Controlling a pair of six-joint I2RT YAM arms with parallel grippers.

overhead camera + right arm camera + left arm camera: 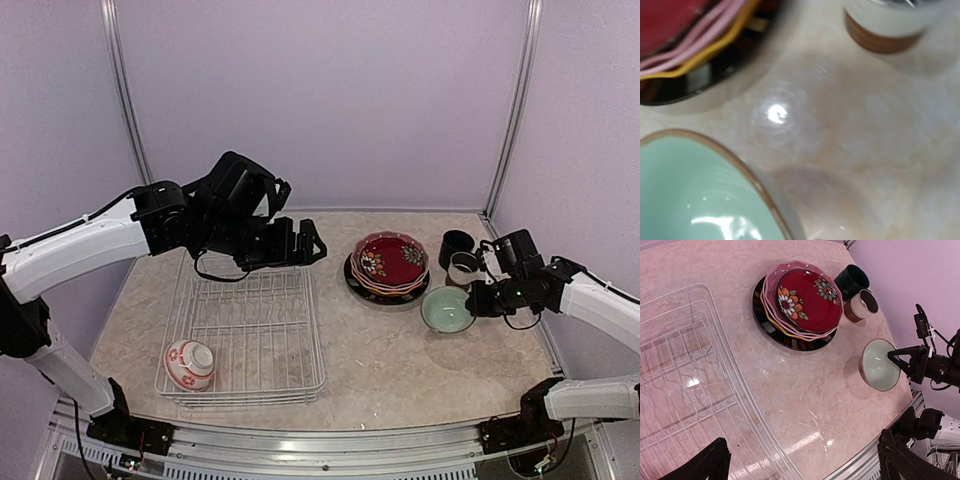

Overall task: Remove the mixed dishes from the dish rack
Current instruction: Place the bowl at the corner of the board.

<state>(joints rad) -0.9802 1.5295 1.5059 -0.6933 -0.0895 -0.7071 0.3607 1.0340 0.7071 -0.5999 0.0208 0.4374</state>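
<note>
One dish sits in the dish rack [250,320]: the red-patterned white bowl [190,364], tilted in the near-left corner, well apart from the left gripper [303,247], to its near left. Left gripper hangs over the rack's far-right corner, fingers spread wide, gripping nothing.

On the table [380,350], to that gripper's right: plate stack [362,285], black under yellow under pink, with the dark red floral bowl [388,260] on top. Further right, the teal cup [456,246] and brown-white cup [463,268] stand side by side, just behind the right gripper [474,299]. Pale-green bowl is just left of that gripper. Its fingers are closed on the bowl's rim, pinching it.

Views: only the top camera shows the bowl in the rack. Left wrist view separates the plate layers and shows the closed right fingertips. Right wrist view is blurred: green rim, brown-white cup base, stack edge.
</note>
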